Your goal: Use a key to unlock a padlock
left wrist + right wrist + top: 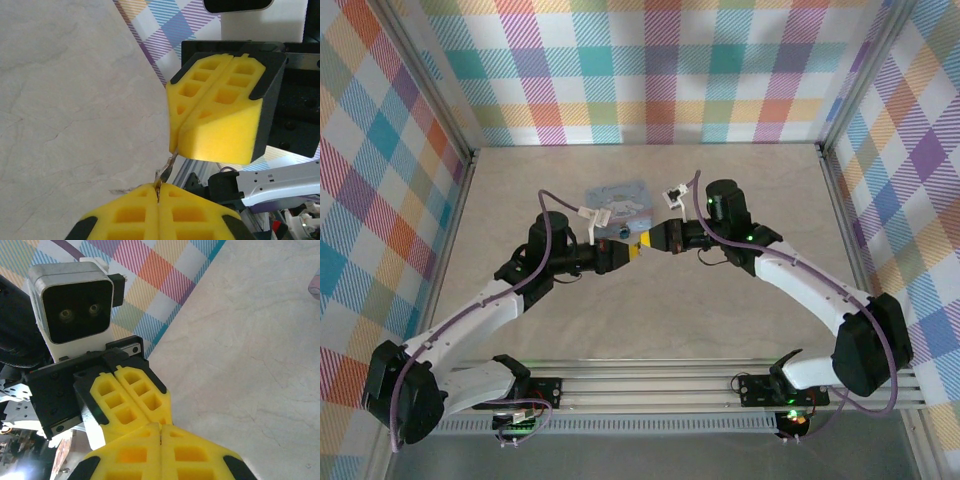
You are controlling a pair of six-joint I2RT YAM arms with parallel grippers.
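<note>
Both arms meet above the middle of the table. The key (169,167), a thin metal sliver, bridges the two grippers. My left gripper (159,187) is shut on its lower end, yellow pads pressed together. My right gripper (175,144) is shut on its upper end, and in the right wrist view a dark sliver sits in the right gripper's (161,427) seam. From above, the left gripper (631,250) and right gripper (649,243) are tip to tip. A small teal-blue spot, probably the padlock (623,232), lies just behind them by the tin.
A pastel blue-pink printed tin box (618,204) lies flat just behind the grippers. Checked walls close the table on three sides. The aluminium rail (650,385) carrying the arm bases runs along the near edge.
</note>
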